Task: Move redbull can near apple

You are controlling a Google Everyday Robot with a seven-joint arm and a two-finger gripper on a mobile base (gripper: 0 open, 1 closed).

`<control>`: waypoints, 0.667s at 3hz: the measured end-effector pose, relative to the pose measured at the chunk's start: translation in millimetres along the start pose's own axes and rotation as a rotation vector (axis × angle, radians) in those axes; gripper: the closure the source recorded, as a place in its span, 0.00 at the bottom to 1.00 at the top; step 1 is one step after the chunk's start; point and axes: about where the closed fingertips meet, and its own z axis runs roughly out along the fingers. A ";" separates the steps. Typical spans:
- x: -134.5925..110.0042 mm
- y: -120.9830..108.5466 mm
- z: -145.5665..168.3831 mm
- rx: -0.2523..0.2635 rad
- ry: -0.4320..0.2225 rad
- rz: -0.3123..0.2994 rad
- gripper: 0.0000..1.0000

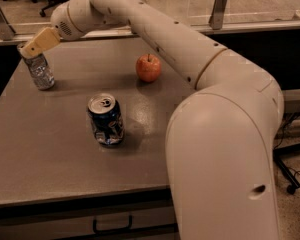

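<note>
The cream-white arm [190, 59] stretches from its bulky near segment at lower right up and across to the upper left. There the rounded wrist [72, 21] bends downward, and the tan claw [34, 45] points down-left at the view's far left.
</note>
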 end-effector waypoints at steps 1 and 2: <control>19.1 11.6 17.3 -0.033 0.030 0.034 0.00; 38.8 28.7 29.1 -0.076 0.054 0.072 0.18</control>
